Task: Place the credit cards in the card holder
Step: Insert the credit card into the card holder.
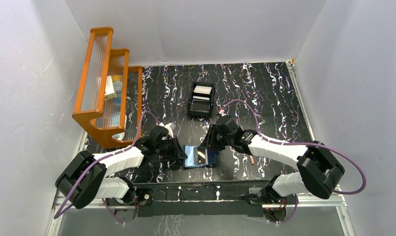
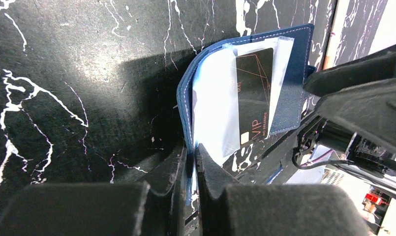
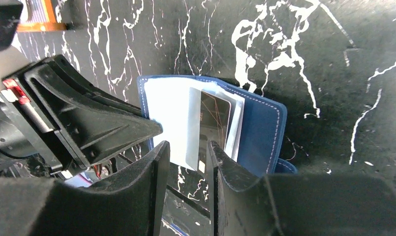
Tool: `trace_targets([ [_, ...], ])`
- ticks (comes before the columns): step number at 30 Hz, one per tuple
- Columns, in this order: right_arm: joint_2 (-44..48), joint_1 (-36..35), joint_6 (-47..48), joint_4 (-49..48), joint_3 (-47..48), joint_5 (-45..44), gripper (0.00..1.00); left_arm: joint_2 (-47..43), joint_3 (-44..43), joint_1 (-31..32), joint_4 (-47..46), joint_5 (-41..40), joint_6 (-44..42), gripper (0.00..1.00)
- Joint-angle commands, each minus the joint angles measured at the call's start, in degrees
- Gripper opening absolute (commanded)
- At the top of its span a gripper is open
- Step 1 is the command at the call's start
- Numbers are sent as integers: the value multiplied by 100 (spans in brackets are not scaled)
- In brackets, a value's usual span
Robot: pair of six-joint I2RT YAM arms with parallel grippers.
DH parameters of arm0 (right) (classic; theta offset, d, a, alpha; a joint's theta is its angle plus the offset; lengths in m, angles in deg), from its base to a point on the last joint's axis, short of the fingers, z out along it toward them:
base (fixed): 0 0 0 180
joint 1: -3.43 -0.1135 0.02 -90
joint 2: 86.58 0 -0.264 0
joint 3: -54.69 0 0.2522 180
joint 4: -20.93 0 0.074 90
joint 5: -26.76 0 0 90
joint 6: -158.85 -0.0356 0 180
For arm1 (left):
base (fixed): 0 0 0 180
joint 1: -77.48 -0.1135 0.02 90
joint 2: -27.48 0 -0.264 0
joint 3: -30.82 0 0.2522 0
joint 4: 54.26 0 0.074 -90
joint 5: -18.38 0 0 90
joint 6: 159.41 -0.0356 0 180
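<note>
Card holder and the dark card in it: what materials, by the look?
Card holder: soft navy leather or faux leather, matte fine grain, pale stitched edge. Dark card: likely rigid plastic, glossy black, gold line print, partly under a clear film pocket.

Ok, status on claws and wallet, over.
Left claw shut on edge of open navy-blue folding wallet. Right claw open, above dark rectangular card in wallet. Nothing blocking.

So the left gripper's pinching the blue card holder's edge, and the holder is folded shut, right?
Not shut: the card holder lies open, a dark card in its inner pocket, as the left wrist view shows. The left gripper does pinch its edge.
</note>
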Motion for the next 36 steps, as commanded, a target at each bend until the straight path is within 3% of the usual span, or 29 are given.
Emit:
trace_targets([
  [1,-248,-147,-110,-5,266,-154,42,-66,4,8,7,55,3,5],
  [28,-1122,-240,-180,-711,174,190,38,-76,16,11,-94,108,12,8],
  [36,-1270,-257,-164,-1196,83,414,36,-107,49,16,-198,184,18,13],
])
